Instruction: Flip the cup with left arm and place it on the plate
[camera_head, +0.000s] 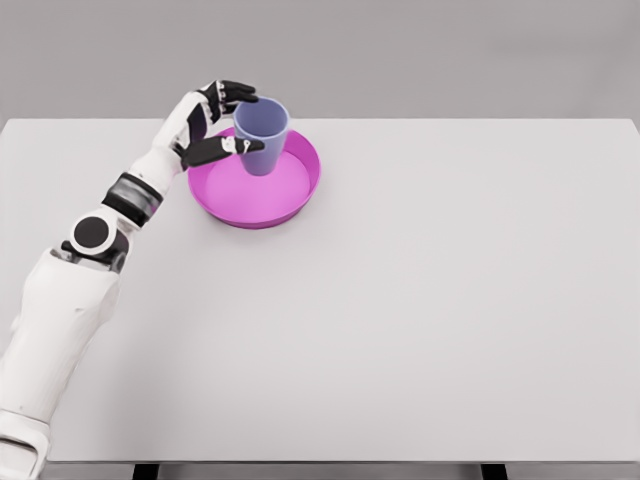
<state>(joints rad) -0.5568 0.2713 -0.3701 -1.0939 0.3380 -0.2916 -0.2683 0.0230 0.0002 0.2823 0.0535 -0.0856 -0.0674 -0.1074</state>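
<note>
White tabletop (420, 300), far left corner: left robot hand (215, 125) with fingers curled around an upright blue-grey cup (262, 135) standing in a magenta plate (255, 200).

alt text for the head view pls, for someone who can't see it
The robot's left hand grips an upright blue-grey cup, opening upward, over the back of a magenta plate; whether the cup touches the plate is unclear. The plate sits on a white table, left of centre near the far edge. The right arm is out of view.
</note>
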